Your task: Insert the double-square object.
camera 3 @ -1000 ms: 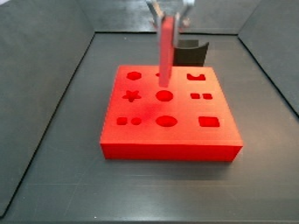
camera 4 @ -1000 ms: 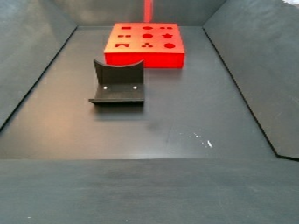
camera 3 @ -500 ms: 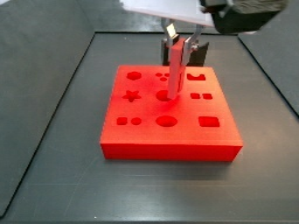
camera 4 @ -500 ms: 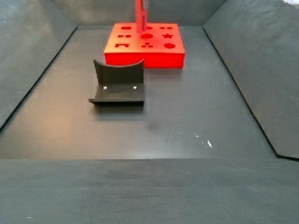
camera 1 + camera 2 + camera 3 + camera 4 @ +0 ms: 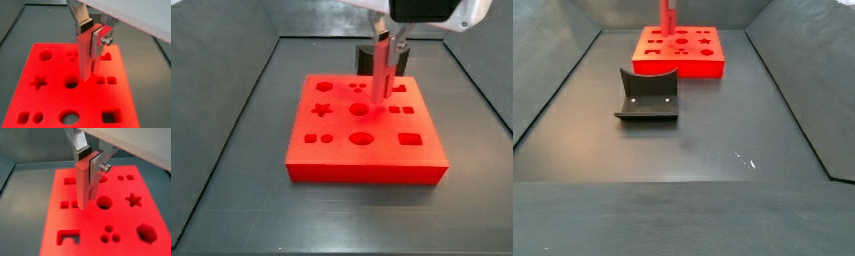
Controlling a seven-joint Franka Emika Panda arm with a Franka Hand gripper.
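Note:
My gripper point(image 5: 385, 48) is shut on the double-square object point(image 5: 381, 75), a slim bright-red peg held upright over the red block point(image 5: 372, 160). In both wrist views the gripper point(image 5: 90, 36) point(image 5: 88, 164) clamps the peg point(image 5: 85, 60) point(image 5: 83, 188) near its upper end. The peg's lower end hangs just above the block point(image 5: 47, 107) point(image 5: 150, 250), between the round hole point(image 5: 71, 83) and the double-square hole point(image 5: 105, 80). In a side view only the peg point(image 5: 667, 17) shows above the block point(image 5: 680, 66).
The block has several shaped holes, among them a star point(image 5: 322, 108) and a square point(image 5: 409, 139). The dark fixture point(image 5: 647, 96) stands on the floor apart from the block; it shows behind the block in a side view point(image 5: 404, 60). Dark walls point(image 5: 553, 70) enclose the floor.
The gripper has carried the peg sideways across the block, from over the middle column of holes toward the double-square hole. It stays shut on the peg.

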